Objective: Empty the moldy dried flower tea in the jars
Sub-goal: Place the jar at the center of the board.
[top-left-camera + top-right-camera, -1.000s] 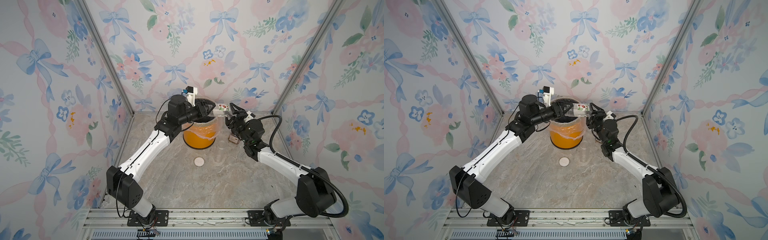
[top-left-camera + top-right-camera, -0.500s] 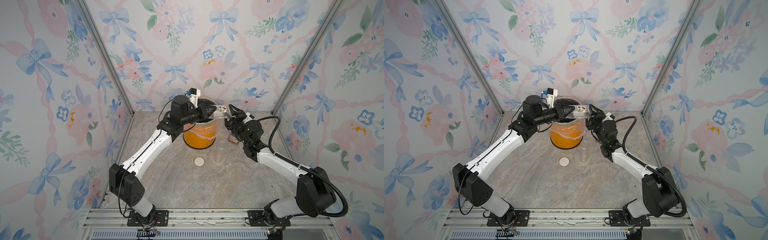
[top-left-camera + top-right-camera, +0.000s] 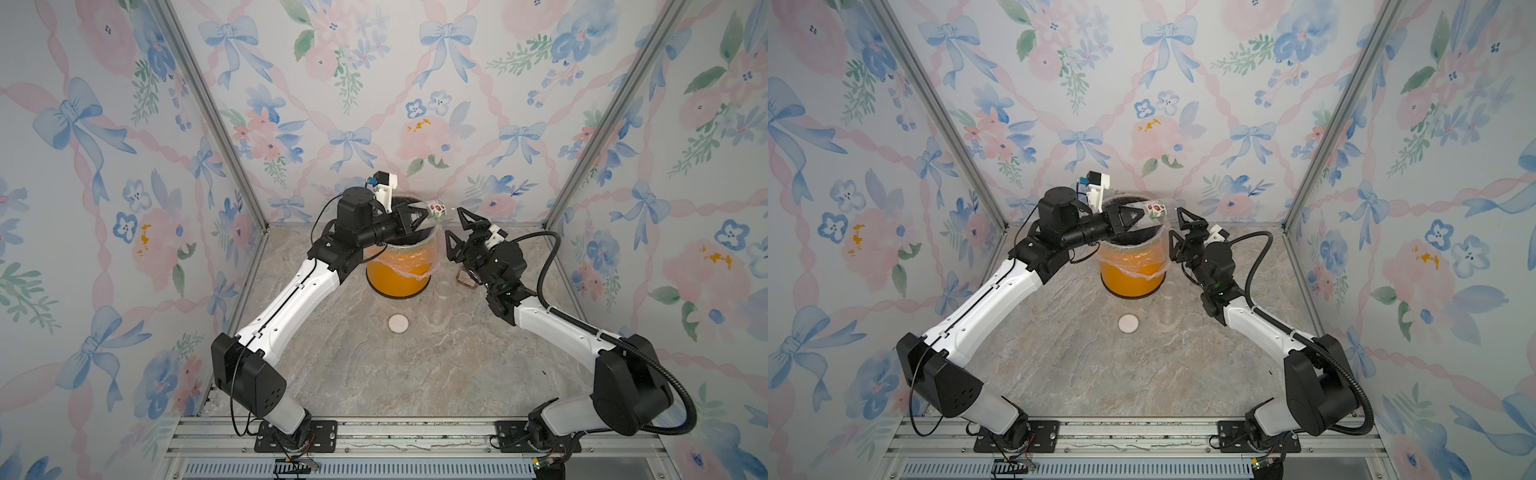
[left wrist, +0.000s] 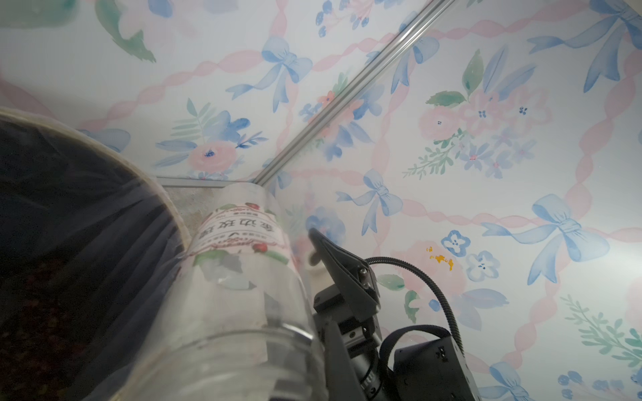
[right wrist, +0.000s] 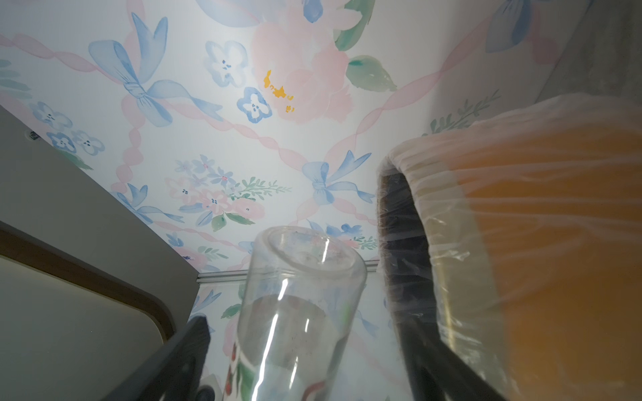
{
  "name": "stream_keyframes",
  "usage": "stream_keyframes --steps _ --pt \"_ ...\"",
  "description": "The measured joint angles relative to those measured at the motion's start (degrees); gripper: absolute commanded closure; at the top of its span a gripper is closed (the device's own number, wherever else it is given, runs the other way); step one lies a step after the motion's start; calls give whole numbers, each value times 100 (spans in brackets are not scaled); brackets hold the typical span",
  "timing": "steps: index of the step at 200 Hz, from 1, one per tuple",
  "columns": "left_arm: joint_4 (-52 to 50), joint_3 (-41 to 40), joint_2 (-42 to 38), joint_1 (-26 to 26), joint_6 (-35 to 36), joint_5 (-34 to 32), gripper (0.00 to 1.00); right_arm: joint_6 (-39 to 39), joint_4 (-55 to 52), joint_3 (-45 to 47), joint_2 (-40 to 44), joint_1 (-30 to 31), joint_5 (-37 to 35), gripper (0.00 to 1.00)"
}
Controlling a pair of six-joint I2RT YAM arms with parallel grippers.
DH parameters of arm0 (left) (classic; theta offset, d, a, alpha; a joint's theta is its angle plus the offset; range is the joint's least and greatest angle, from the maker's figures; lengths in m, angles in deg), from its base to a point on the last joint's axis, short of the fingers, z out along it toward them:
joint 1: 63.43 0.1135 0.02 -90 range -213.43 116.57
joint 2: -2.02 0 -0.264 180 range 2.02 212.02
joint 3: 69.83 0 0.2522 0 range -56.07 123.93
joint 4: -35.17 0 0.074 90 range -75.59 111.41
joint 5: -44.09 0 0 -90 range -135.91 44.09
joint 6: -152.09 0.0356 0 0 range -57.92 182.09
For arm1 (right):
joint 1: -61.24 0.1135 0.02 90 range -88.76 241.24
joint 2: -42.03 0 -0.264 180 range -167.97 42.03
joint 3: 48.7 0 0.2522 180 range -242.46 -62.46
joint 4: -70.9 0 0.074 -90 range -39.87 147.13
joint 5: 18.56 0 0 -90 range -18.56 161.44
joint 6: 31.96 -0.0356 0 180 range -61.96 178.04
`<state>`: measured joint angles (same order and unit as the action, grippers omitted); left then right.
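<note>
Labelled jar [image 3: 436, 208]: tilted above the orange bin [image 3: 399, 276] at the middle of the worktop's rear edge; looks empty.
Left fingers [image 3: 413, 217]: clenched on the labelled jar.
Right fingers [image 4: 342, 267]: spread, beside the jar's far end, holding nothing.
Tea [image 4: 31, 305]: dark reddish bits inside the bin.
Worktop: white lid [image 3: 398, 323]; low clear jar [image 3: 444, 288] and slim clear jar [image 3: 436, 318], both seemingly empty.
Progress: probably near the end; a brown item [image 3: 466, 279] behind the right arm cannot be identified.
</note>
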<state>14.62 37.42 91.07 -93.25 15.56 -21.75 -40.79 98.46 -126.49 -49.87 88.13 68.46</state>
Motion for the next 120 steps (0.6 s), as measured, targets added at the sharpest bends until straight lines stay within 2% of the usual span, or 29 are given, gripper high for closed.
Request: stream_keyframes --steps 77,97,120 --pt "-509 70 -1113 212 352 -142 100 1167 -977 160 1235 -391 -20 3" --pt "-859 9 -1480 216 612 -232 100 1797 -1506 168 1615 -568 -26 3" --pt "-1513 -205 -1943 216 1036 -557 100 2946 -2487 -59 2052 -702 -33 3"
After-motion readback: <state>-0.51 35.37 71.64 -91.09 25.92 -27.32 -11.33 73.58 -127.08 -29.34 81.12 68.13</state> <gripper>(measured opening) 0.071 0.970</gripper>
